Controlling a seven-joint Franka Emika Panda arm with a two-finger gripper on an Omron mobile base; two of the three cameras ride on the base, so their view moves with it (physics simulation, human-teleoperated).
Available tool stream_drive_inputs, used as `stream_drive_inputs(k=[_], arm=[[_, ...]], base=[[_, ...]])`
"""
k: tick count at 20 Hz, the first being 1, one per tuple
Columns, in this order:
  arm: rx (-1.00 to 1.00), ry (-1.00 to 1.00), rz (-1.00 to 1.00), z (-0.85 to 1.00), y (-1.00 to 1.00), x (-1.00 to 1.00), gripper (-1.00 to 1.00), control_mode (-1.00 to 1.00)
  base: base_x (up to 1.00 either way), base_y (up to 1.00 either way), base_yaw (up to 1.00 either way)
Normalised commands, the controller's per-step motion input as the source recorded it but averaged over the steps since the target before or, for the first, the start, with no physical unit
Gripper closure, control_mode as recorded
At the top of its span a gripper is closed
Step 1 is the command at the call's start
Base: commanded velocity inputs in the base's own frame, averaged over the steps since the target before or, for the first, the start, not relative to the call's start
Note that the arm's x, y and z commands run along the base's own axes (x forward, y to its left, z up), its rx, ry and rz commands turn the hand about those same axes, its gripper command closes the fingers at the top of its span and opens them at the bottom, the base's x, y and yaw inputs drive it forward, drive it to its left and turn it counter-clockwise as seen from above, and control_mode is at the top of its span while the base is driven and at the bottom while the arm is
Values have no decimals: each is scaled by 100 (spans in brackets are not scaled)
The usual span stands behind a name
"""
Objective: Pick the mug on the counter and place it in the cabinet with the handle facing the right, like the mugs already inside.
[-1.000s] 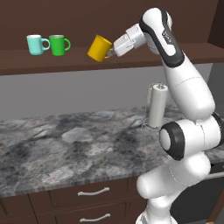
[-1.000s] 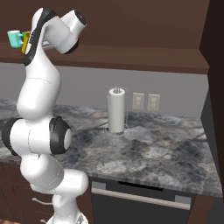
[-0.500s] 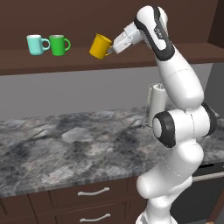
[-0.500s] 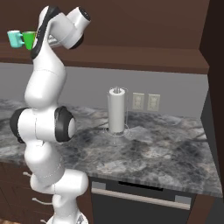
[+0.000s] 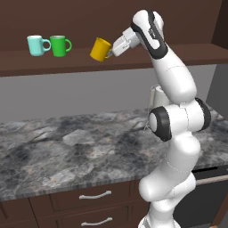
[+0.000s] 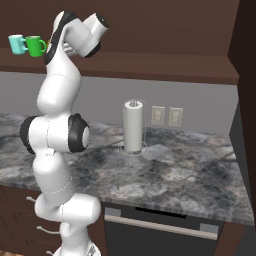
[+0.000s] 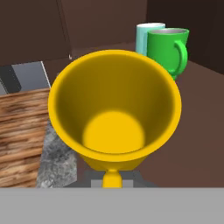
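The end effector stays clamped on the mug, tilted above the cabinet shelf edge. Over the last second it has barely shifted, staying right of the green mug; lowering and levelling remain.

Yellow-orange mug: tilted, gripped at its right side by the gripper, raised at the cabinet shelf front. Teal mug and green mug: side by side on the shelf, further left (handles right). Grey marbled worktop below.
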Motion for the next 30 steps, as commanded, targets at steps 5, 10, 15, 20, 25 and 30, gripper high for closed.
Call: stream_drive_inputs(k=[5,10,15,20,25,30], arm=[[-2,-4,0,-10,0,53,100,-100],[-3,-7,3,-6,1,54,100,-100],[-1,-4,6,-1,3,48,100,-100],[0,0,6,0,8,35,-100,-100],[0,0,3,1,1,22,-100,-100],[0,1,0,28,0,19,-100,-100]], base=[[0,0,0],[0,0,0],[0,0,0],[0,0,0],[0,0,0],[0,0,0]])
